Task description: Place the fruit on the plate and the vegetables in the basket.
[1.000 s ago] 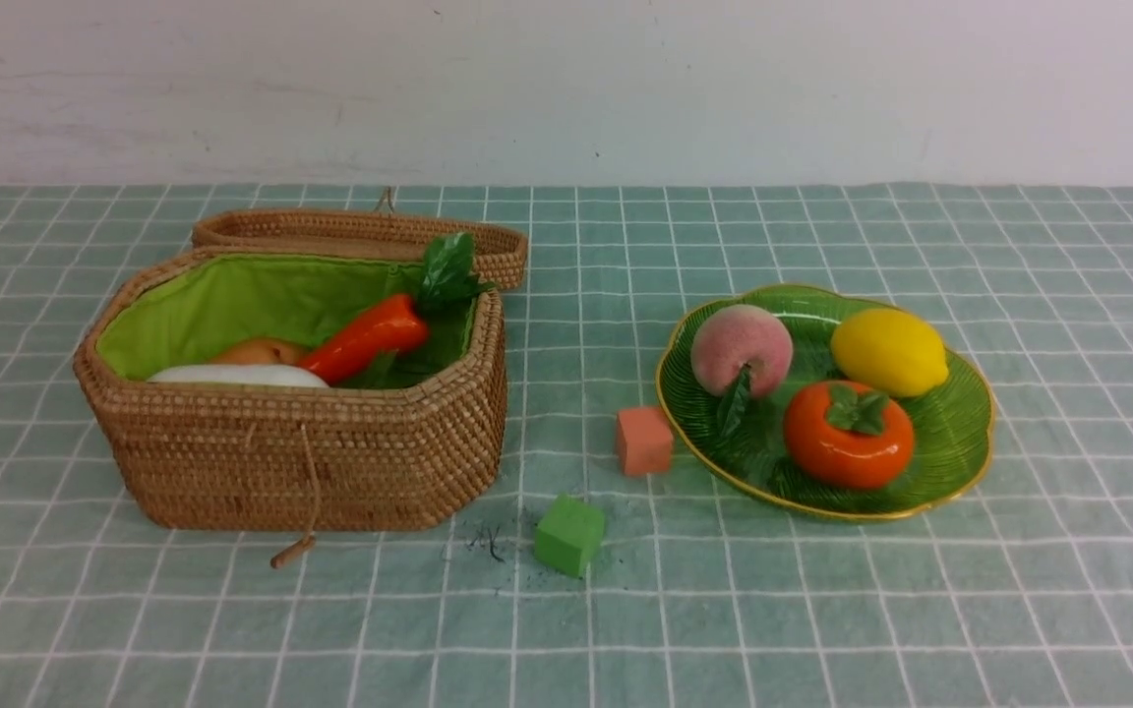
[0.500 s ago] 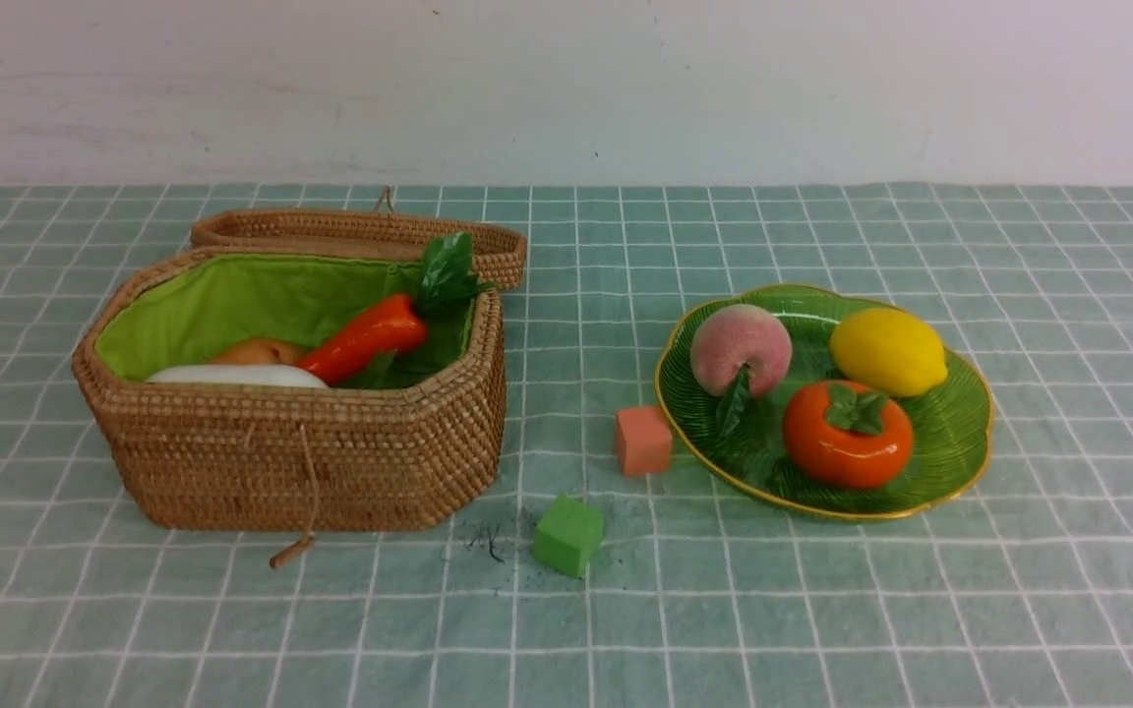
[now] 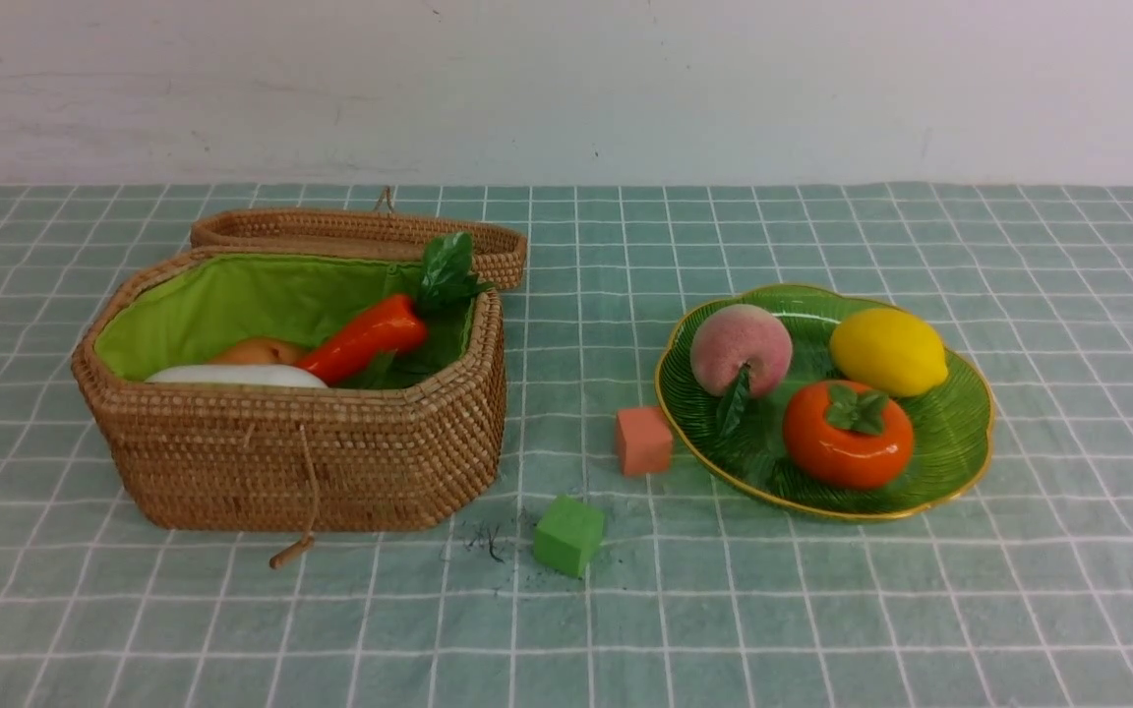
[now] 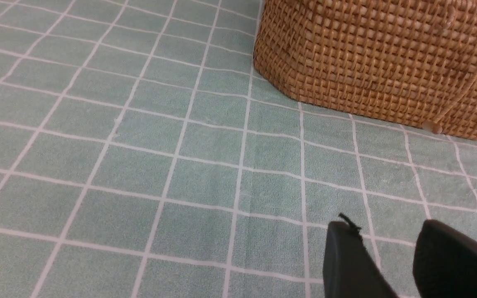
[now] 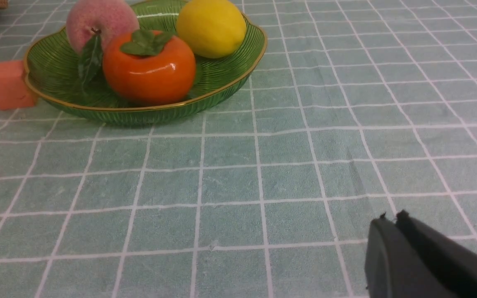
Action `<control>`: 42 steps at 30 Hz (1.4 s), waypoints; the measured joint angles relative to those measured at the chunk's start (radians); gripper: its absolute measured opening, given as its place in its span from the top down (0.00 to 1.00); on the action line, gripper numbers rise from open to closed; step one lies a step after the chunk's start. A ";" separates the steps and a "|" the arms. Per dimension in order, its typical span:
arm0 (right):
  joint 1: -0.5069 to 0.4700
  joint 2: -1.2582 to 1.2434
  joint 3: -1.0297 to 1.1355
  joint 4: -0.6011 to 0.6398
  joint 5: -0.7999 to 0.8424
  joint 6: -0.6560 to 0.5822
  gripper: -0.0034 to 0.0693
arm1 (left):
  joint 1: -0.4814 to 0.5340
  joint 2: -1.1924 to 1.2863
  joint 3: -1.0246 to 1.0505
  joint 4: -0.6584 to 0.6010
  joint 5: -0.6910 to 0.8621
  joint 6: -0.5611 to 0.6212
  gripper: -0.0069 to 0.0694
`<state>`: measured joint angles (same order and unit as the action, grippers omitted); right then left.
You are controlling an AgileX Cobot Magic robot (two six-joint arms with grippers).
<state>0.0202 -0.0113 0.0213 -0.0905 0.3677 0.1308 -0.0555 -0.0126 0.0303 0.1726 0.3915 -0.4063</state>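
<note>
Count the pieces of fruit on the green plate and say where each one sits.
3. On the plate, the peach sits rear left, the lemon rear right, and the persimmon at the front. None looks hidden.

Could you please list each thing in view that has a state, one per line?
basket: lid open, holding vegetables
carrot: in basket, tilted
radish: lying in basket
plate: holds three fruits
peach: on plate
lemon: on plate
persimmon: on plate
left gripper: open, empty
right gripper: shut, empty
</note>
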 joint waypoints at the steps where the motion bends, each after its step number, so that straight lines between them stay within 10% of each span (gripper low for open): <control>1: 0.000 0.000 0.000 0.000 0.000 0.000 0.92 | 0.000 0.000 0.000 0.000 0.000 0.000 0.60; 42: 0.001 0.000 0.000 0.000 0.000 0.000 0.88 | 0.000 0.000 0.000 0.000 0.000 0.000 0.60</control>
<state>0.0213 -0.0113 0.0213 -0.0905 0.3677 0.1308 -0.0555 -0.0126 0.0303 0.1726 0.3915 -0.4063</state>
